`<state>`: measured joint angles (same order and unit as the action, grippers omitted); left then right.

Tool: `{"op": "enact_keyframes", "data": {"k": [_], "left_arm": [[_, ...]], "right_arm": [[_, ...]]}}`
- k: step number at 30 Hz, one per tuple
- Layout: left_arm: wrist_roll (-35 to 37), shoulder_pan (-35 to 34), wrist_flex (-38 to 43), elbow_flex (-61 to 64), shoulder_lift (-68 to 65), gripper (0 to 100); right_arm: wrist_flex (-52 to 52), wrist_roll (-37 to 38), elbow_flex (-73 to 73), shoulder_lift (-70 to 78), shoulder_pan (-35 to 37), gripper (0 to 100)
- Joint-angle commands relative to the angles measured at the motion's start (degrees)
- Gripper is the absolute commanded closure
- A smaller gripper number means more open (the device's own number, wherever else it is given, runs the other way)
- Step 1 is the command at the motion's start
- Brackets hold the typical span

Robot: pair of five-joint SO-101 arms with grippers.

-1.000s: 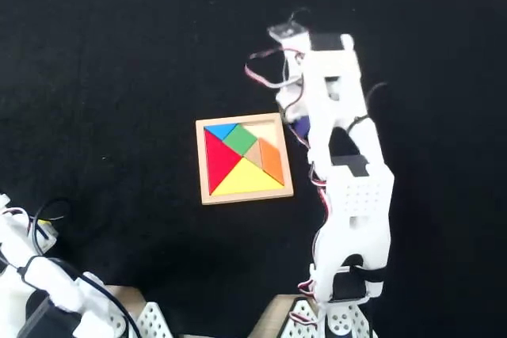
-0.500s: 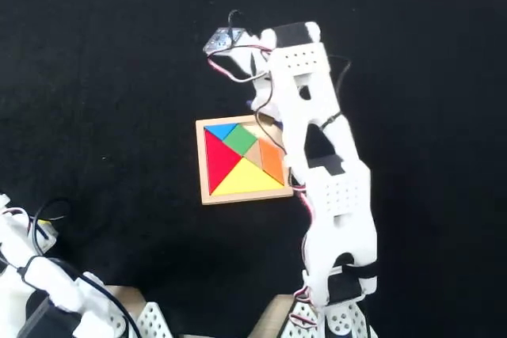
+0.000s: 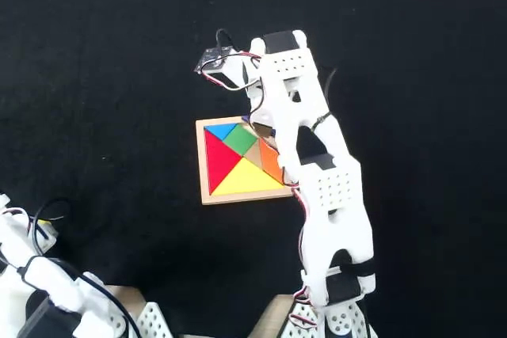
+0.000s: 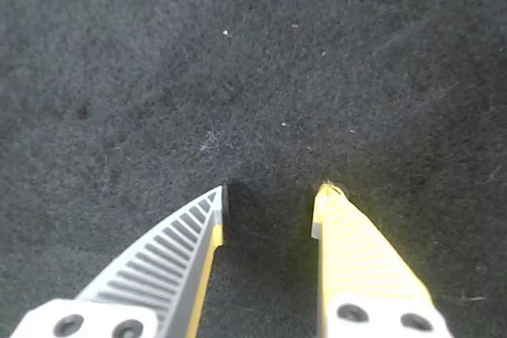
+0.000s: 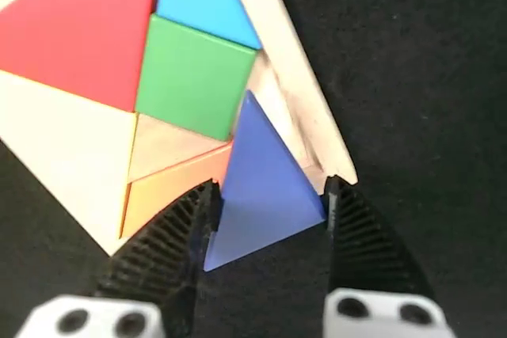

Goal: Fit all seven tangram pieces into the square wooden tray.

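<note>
right gripper (image 5: 270, 195): clamped on the blue triangle (image 5: 261, 168), one finger on each slanted edge, so the piece hangs flat and its free tip leads
blue triangle: in the air over the tray (image 3: 201, 165), above the corner far from the arm bases on the right arm's side; tip points at the green square (image 5: 194, 77), not seated yet
tray: flat on the black cloth (image 3: 95, 77), mid-table, square to the arms so the right arm reaches over it
already in: red triangle (image 3: 218, 160), yellow triangle (image 3: 245, 181), light blue triangle (image 3: 220, 130), green square, orange piece (image 3: 272, 164), packed edge to edge
open slot: bare wood between green square and tray rim, likely why the triangle is held right there
tan patch (image 5: 170, 152): between green and orange; may be an unpainted piece or bare floor, cannot tell
left gripper (image 4: 272, 199): fingers apart, nothing between them, low over bare cloth; its arm (image 3: 32, 275) sits at the near left edge, well apart from the tray, out of the way
next: probably a small turn to line up edges with the corner, then lower and release
</note>
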<state>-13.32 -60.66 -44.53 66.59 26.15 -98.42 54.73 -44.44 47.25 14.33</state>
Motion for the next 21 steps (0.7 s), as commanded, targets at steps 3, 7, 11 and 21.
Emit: {"op": "enact_keyframes", "data": {"k": [3, 7, 11, 21], "left_arm": [[-0.44, 0.92, 0.35, 0.31, -0.53, 81], [-0.44, 0.92, 0.35, 0.31, -0.53, 81], [-0.44, 0.92, 0.35, 0.31, -0.53, 81], [-0.44, 0.92, 0.35, 0.31, -0.53, 81]], "right_arm": [[0.44, -1.41, -2.24, -0.92, 1.23, 83.8], [-0.26, -1.41, -0.92, -0.92, 1.93, 83.8], [-0.09, -1.41, 0.40, -0.92, 2.37, 83.7], [-0.35, -1.05, 0.48, -1.01, 2.20, 66.1]]}}
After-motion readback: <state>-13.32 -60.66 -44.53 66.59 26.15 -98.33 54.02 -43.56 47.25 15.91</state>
